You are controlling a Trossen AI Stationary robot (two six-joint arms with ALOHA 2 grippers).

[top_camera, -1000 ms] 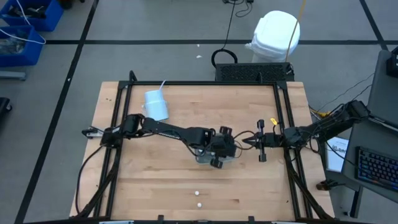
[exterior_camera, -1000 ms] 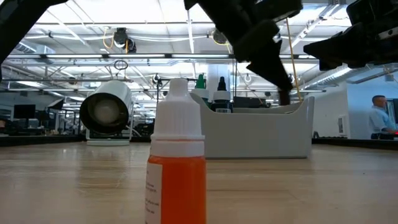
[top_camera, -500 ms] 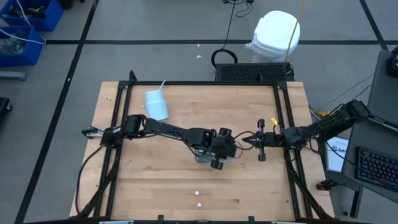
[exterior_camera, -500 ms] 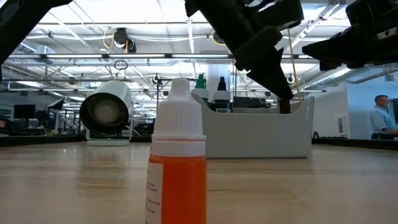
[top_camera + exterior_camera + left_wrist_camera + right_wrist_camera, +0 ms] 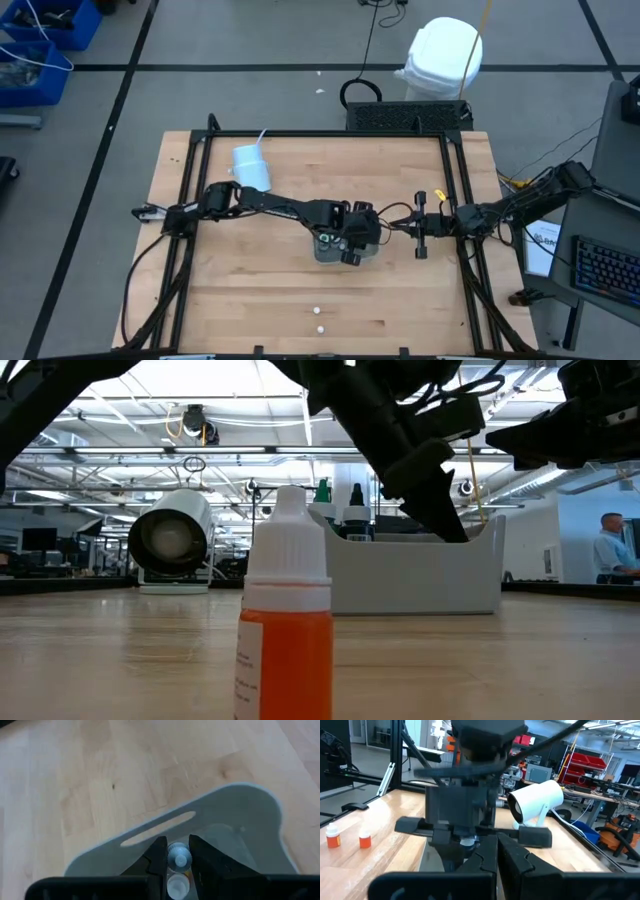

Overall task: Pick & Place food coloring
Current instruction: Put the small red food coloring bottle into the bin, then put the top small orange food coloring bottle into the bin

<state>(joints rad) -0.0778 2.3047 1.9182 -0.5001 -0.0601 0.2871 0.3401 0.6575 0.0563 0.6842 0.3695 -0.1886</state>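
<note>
- Nearest to us in the low view stands an orange food-coloring bottle [image 5: 287,622] with a white cap, upright on the table [image 5: 480,660]. It carries a white label on its left side, but we cannot read the print.
- From above we see two small white-capped bottles [image 5: 319,320] near the table's near edge, one just behind the other, well apart from both grippers. The right wrist view shows the same pair [image 5: 347,839] standing upright side by side, with orange bodies.
- Around the middle of the table sits the grey tray [image 5: 330,250]. In the low view it is a pale box [image 5: 415,570] with more food-coloring bottles inside, a green tip [image 5: 322,491] and a dark tip [image 5: 356,496] rising above its rim.
- We see the left gripper [image 5: 177,857] reached down into that tray. Its two fingers stand on either side of a small bottle's white cap [image 5: 178,858], right against it, so we read them as clamped on the bottle. A second white cap [image 5: 175,884] shows directly below it in the left wrist view.
- The right gripper [image 5: 400,229] hangs just to the right of the tray, pointing at the left arm's wrist. In its own view the fingers [image 5: 485,857] are pressed together with nothing between them.
- Farther off to the left, a white lamp-like cylinder with a cable sits on a small stand.
- No brand name or other writing is legible to us anywhere.
</note>
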